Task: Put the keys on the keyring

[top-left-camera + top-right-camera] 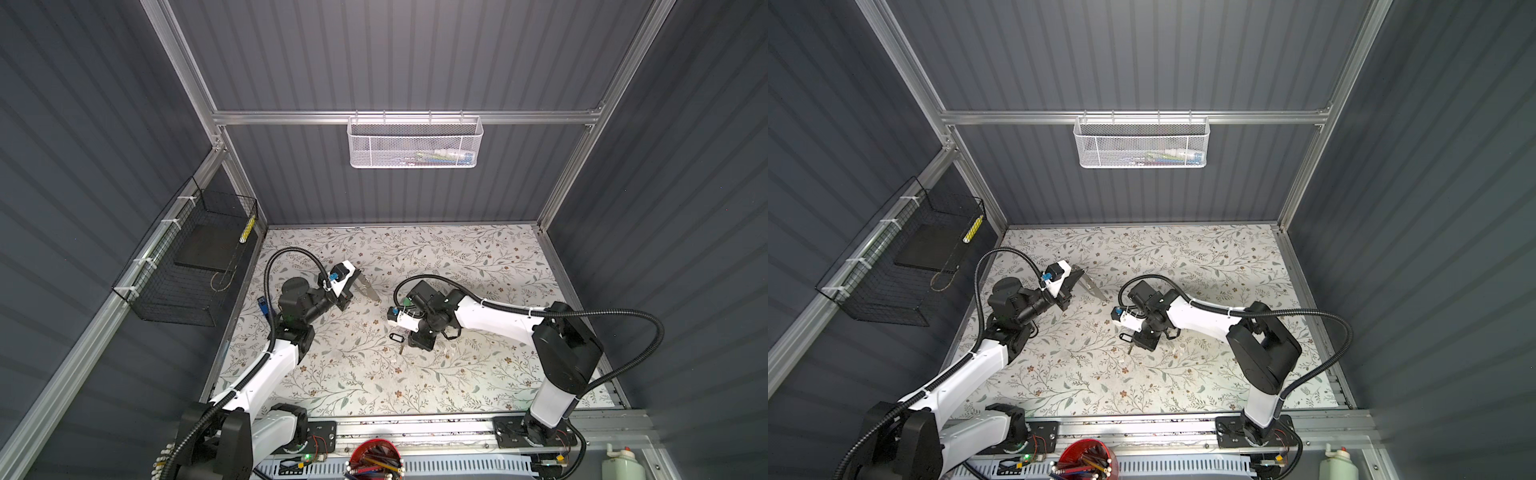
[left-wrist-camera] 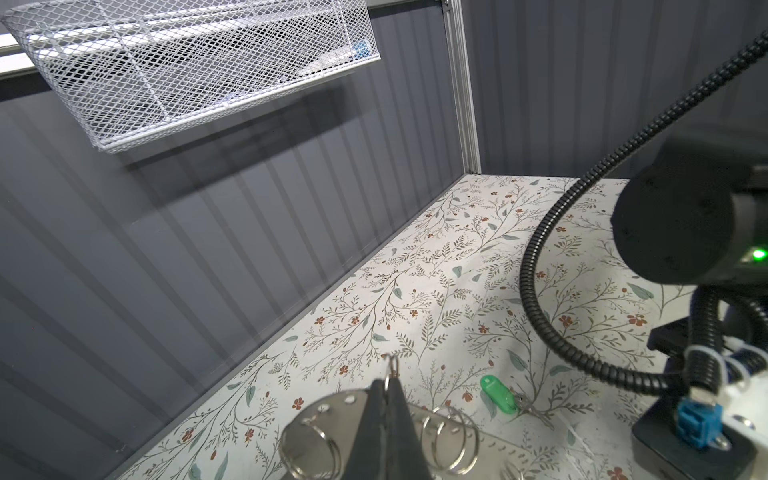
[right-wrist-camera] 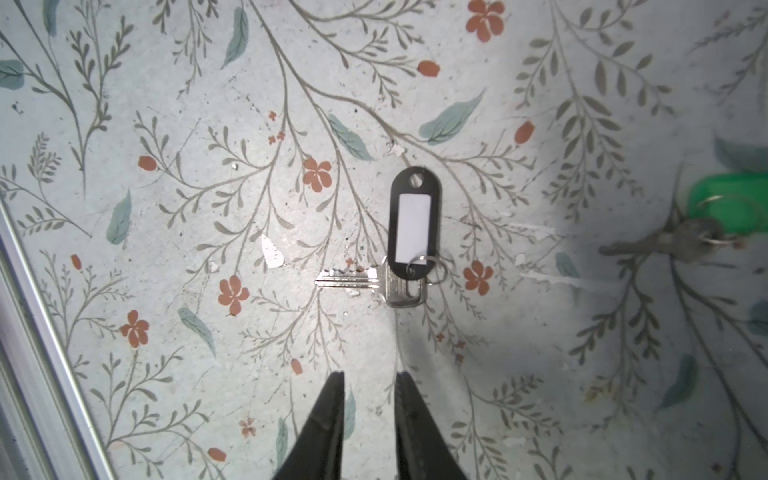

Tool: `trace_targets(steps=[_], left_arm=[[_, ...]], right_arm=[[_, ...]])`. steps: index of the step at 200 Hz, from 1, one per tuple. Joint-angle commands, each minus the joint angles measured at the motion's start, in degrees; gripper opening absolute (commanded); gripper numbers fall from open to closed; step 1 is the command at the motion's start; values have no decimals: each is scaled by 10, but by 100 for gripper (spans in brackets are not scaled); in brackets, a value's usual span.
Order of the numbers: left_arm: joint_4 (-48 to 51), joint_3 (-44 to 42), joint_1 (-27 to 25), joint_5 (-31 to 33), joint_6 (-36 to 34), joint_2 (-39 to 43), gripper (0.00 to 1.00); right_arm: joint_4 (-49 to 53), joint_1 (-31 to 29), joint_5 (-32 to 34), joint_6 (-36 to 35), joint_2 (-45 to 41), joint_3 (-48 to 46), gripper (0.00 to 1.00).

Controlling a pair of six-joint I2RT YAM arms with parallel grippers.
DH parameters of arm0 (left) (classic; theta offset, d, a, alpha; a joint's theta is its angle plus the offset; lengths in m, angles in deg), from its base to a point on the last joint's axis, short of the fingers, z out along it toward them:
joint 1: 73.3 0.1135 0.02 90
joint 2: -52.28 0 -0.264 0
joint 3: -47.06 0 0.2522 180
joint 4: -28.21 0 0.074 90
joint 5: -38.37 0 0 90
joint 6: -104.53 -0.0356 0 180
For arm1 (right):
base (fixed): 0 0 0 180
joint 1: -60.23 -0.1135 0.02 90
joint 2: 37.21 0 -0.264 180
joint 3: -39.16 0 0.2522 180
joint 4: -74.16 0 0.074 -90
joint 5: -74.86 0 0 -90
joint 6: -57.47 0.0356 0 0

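The keyring is a flat grey metal plate with holes and several wire loops along its edge. My left gripper is shut on one small loop and holds the keyring tilted above the floral table. A silver key with a black-rimmed clear tag lies flat on the table, just ahead of my right gripper. That gripper is open, and only table shows between its fingers. The other key, with a green tag, lies nearby. The black-tagged key also shows in both top views.
A white mesh basket hangs on the back wall and a black wire basket on the left wall. A blue stapler lies by the left arm. A red cup of pencils and a white bottle stand at the front.
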Motion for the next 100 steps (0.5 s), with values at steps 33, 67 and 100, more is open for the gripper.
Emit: trace_targets(steps=[33,67,100], left_arm=[[-25,-10,2,0,-8,18,0],[-24,-10,2,0,-8,17,0],[-21,-9,2,0,-9,15,0]], right_arm=[[-25,30,-79,-148,51,35,27],[50,32,-82,-210,105,101,30],[68,36,-73,-242,123,118,36]])
